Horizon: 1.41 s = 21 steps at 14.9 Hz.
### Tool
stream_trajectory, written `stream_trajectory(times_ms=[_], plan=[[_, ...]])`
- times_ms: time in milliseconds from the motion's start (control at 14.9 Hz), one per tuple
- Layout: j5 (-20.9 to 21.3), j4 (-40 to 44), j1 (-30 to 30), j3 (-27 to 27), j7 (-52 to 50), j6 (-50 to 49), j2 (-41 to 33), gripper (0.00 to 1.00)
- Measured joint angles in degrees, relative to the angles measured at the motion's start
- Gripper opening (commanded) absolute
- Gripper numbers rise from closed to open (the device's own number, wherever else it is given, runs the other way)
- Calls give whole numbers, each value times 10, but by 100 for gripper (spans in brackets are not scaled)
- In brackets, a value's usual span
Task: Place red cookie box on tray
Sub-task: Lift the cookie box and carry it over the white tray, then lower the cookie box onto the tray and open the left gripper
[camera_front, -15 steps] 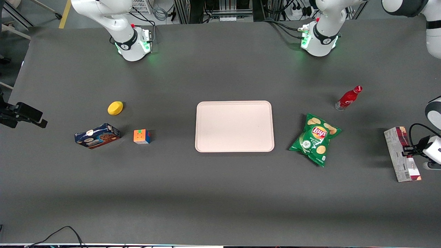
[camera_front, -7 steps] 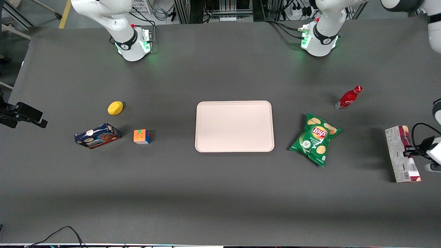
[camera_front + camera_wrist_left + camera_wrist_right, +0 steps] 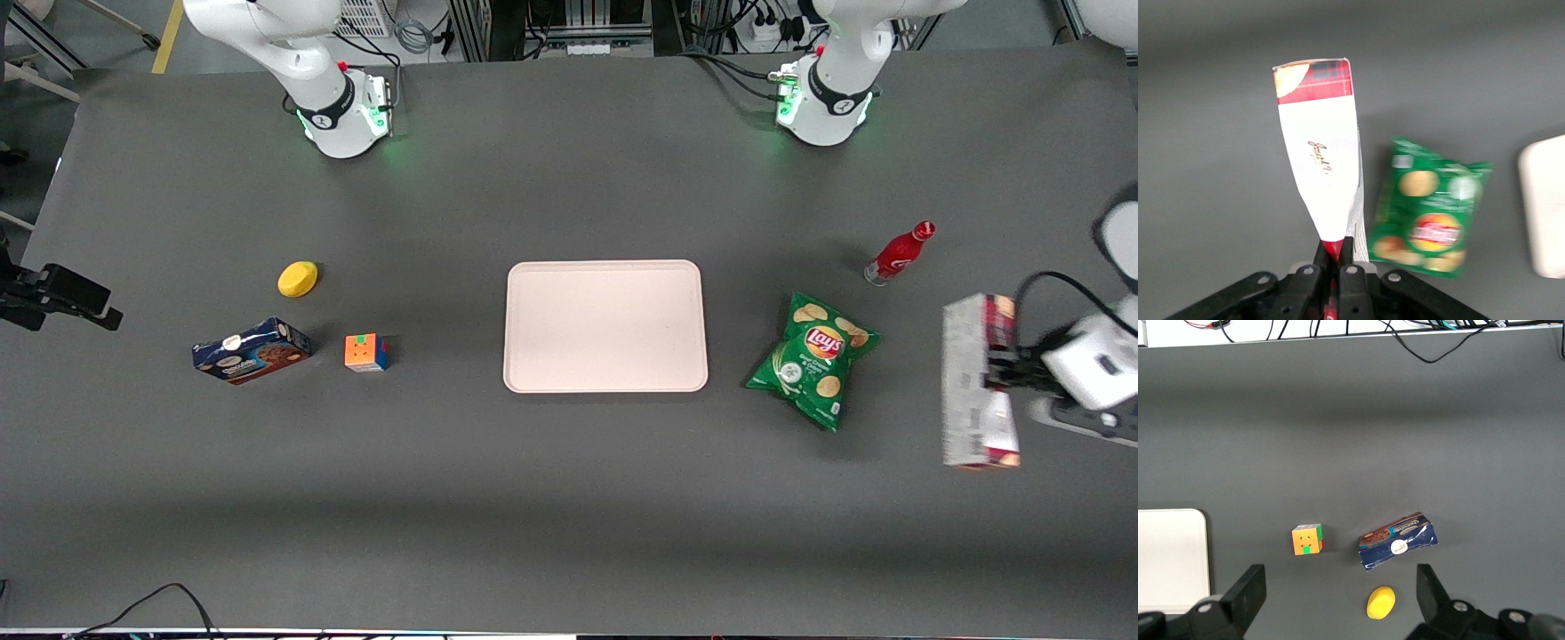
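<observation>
Here, nearest the front camera at the working arm's end of the table, the red cookie box [image 3: 978, 382] hangs in the air, lifted clear of the dark table [image 3: 569, 498]. The gripper [image 3: 1009, 372] pinches it at about the middle of its length, fingers pressed tight against the carton, with the box stretching both toward the camera and away from it. Its white-grey printed side faces up (the red plaid face shows only along one edge). In the wrist view the box [image 3: 1321, 160] sticks straight out from between the two black fingertips [image 3: 1351, 260], which clamp its narrow edge.

Just beside the box, toward the middle of the table, a green chip bag [image 3: 813, 357] lies flat. A little farther from the camera stands a red bottle [image 3: 900, 253], tilted. The tray [image 3: 605, 378] sits at the table's centre, well apart from the box.

Toward the parked arm's end lie a colour cube [image 3: 366, 352], a blue cookie box [image 3: 251, 351] and a yellow lemon-like object [image 3: 298, 278].
</observation>
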Motion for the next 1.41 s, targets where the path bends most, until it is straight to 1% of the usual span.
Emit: stream_trajectory(times_ms=[202,403,538,672,874,1143,1277,1412], plan=[[9,2,-42,-71,-148,-25,-19,0],[12,-4,-70,-144,-293,-22,-11,0],[17,-17,-91,-172,-357,2,-2,0],[39,-55,-116,-180,-404,62,7,0],[88,-132,-149,-189,-473,171,23,0],[131,-219,-174,-195,-538,289,35,0],[143,-255,-177,-195,-549,322,37,0],[145,-272,-176,-193,-550,332,37,1]])
